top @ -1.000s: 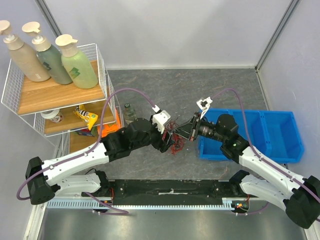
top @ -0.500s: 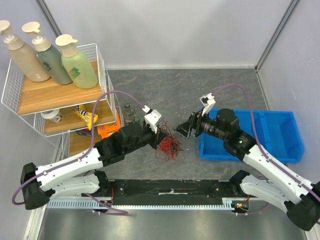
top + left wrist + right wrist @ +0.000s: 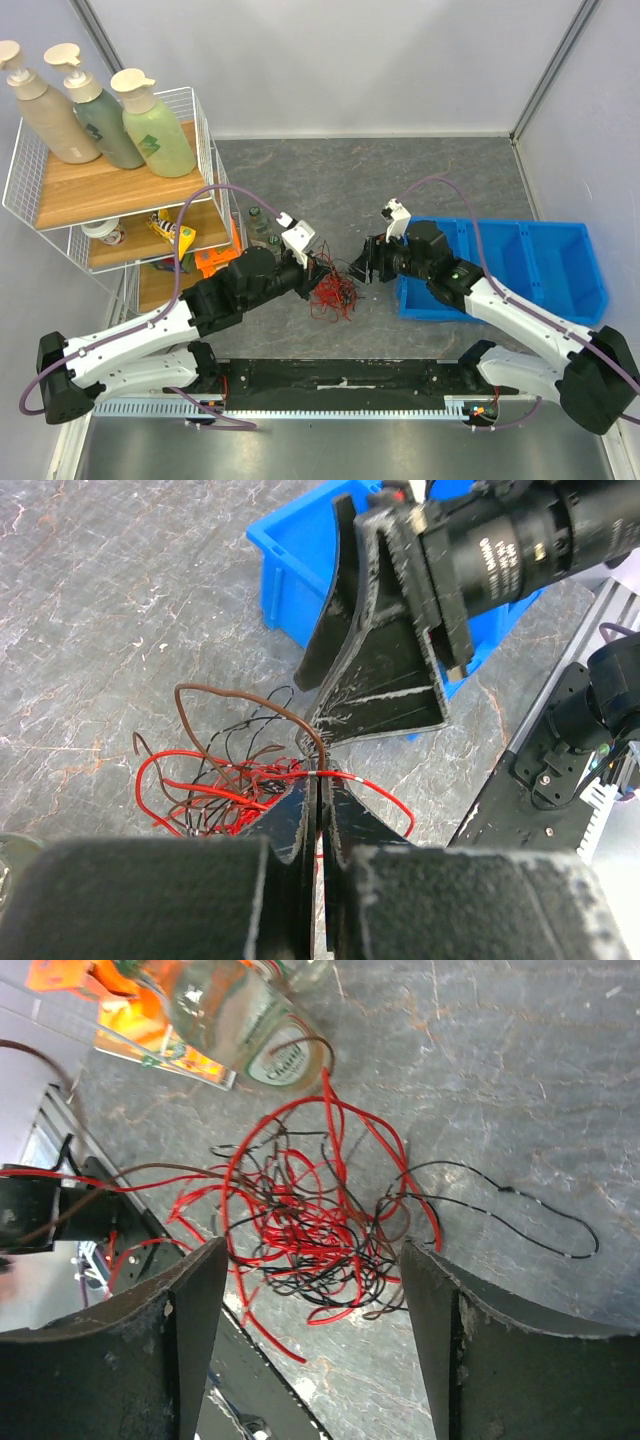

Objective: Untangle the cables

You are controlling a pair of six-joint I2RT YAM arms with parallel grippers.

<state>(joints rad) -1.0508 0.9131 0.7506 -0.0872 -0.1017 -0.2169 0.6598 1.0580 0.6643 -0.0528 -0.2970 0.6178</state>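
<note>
- Now, your left gripper (image 3: 318, 780) has its jaws pressed together on 1 red strand (image 3: 372, 784) at the edge of the cables (image 3: 333, 290). A brown strand (image 3: 235, 692) crosses the tips too, and I cannot tell if it is caught.
- The cables lie as 1 loose red-and-black heap on the grey table (image 3: 400, 170), below and between the 2 grippers and near the corner of the blue bin (image 3: 545, 262).
- That pinch reads as an anchor: 1 strand held fixed so the other arm can draw loops away.
- Your right gripper (image 3: 312, 1252) has its jaws spread wide and empty. It frames the heap from above, apparently to choose a strand.
- A thin black loop (image 3: 520, 1210) trails off alone and seems the easiest pick.
- A glass bottle (image 3: 250, 1025) lies just beside the heap, so mind it when pulling.
</note>
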